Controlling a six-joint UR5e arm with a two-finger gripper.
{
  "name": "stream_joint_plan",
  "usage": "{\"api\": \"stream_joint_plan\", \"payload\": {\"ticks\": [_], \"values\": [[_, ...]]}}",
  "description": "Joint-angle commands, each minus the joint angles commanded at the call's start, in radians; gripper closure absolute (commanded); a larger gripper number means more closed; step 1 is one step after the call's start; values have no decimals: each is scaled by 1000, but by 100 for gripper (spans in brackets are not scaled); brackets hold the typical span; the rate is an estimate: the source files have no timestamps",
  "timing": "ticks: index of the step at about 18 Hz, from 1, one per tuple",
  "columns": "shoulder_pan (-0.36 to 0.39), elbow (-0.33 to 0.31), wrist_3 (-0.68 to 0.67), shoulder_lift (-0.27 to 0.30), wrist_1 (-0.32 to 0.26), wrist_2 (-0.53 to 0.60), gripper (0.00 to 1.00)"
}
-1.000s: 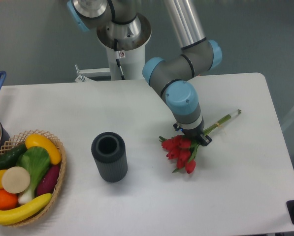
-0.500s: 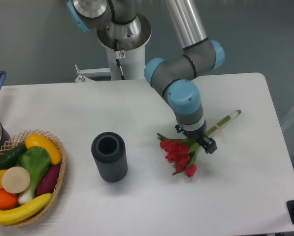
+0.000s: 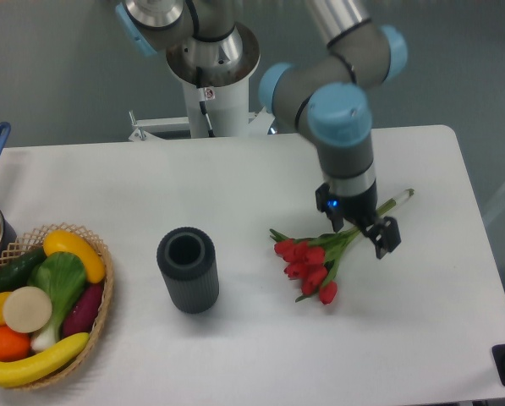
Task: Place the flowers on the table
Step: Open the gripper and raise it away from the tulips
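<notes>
Left edge of the bench (image 3: 235,355): woven basket (image 3: 101,292) of fruit and vegetables. Toward the middle a dark ribbed vase (image 3: 188,270) stands upright, well apart from the flowers (image 3: 313,264). Those lie flat on the bench right of centre, red heads toward the vase, stems running up toward the right edge. I judge them light, limp and easily crushed at the blooms; I'd only ever take them at the bundled stems. My hand (image 3: 366,232) hangs above the stems with fingers spread, holding nothing.
</notes>
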Motion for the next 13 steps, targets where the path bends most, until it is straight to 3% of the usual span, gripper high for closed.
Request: {"api": "stream_joint_plan", "payload": {"ticks": [3, 6, 10, 13], "values": [[58, 55, 115, 26, -138, -28, 0], [94, 97, 168, 49, -201, -34, 0], [159, 149, 258, 65, -351, -66, 0], [221, 143, 367, 86, -376, -118, 0]]}}
